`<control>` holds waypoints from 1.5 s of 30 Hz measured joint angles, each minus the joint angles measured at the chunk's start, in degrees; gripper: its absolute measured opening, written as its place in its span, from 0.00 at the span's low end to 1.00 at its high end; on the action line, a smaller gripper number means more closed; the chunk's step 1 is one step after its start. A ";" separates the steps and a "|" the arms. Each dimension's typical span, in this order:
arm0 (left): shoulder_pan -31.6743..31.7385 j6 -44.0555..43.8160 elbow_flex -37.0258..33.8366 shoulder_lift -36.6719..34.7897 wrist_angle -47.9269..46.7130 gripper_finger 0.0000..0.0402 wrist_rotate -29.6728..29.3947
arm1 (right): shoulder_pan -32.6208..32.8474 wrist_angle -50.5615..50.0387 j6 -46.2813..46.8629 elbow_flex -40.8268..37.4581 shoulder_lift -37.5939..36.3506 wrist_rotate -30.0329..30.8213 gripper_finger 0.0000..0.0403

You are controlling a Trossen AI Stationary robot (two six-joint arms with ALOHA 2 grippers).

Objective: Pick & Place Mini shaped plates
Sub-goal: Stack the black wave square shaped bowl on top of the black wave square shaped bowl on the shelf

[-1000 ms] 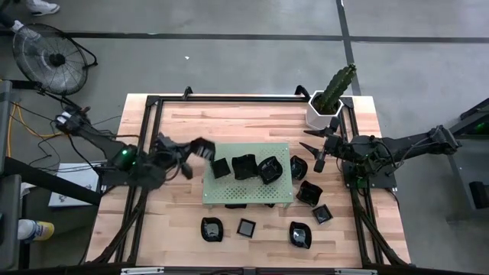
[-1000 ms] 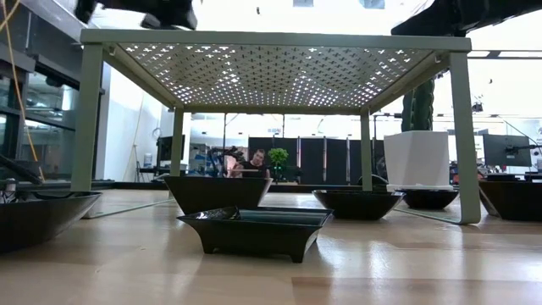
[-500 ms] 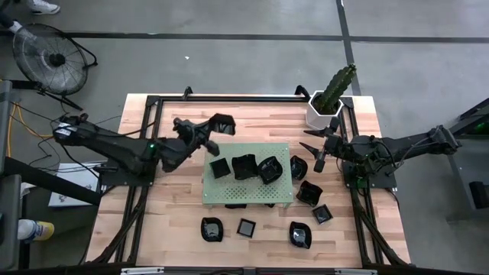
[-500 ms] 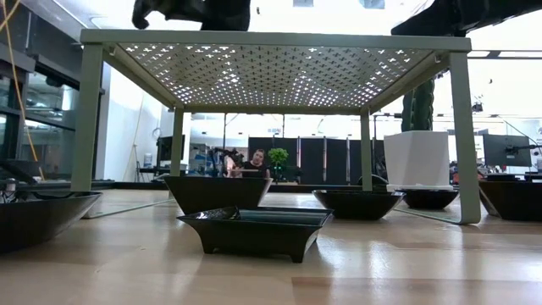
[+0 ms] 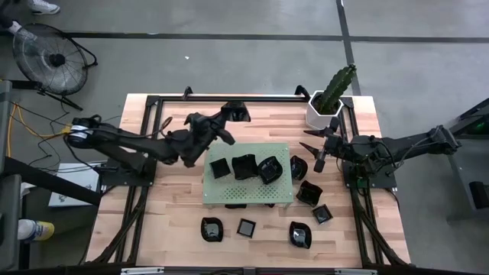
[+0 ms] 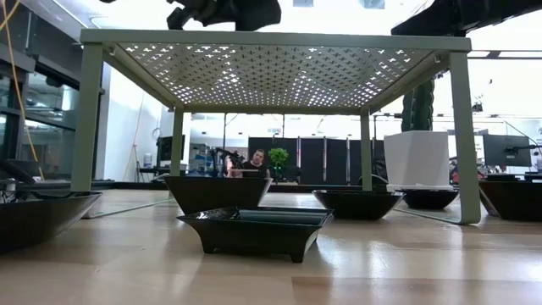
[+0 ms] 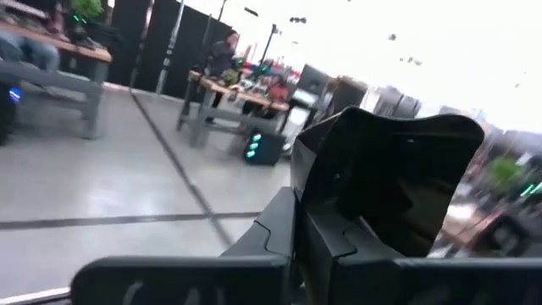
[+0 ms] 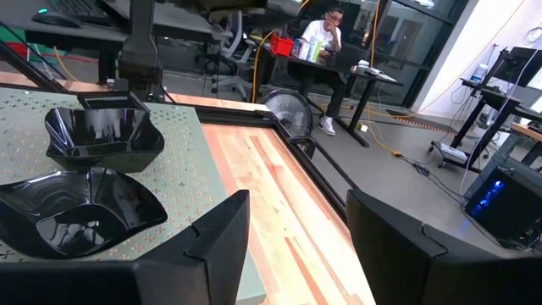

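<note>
The left hand, clamped on the rim of a small glossy black square dish, carries it above the wooden bench behind the green perforated board — light, rigid, probably slippery and chippable, so the wall's best.

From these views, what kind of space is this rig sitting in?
Likely an open robotics lab or workshop-style office. A person sits at a desk beyond the wooden table, a floor fan stands on bare concrete, and the low view shows more workstations with monitors behind.
</note>
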 joint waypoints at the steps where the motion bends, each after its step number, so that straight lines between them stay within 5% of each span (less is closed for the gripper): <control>1: 0.25 -0.97 0.00 0.77 1.87 0.00 0.95 | 0.01 0.00 0.00 -0.01 0.02 -0.01 0.48; 8: -0.12 -11.22 0.00 3.80 8.06 0.00 -0.55 | 0.00 0.00 0.01 -0.01 0.01 0.01 0.48; 14: -4.55 -15.08 2.75 3.92 7.35 0.00 -13.85 | -0.01 0.00 0.02 -0.01 0.00 0.01 0.48; 22: -12.22 -16.39 15.30 6.77 -4.87 0.00 -30.08 | -0.01 0.00 0.02 -0.01 0.02 0.01 0.48; 38: -12.85 -38.80 21.90 17.89 -5.86 0.00 -30.05 | 0.01 0.00 0.00 -0.01 0.02 0.01 0.48; 45: -12.85 -38.79 21.90 18.02 -5.16 0.00 -30.18 | 0.01 -0.01 0.00 -0.01 0.01 0.01 0.48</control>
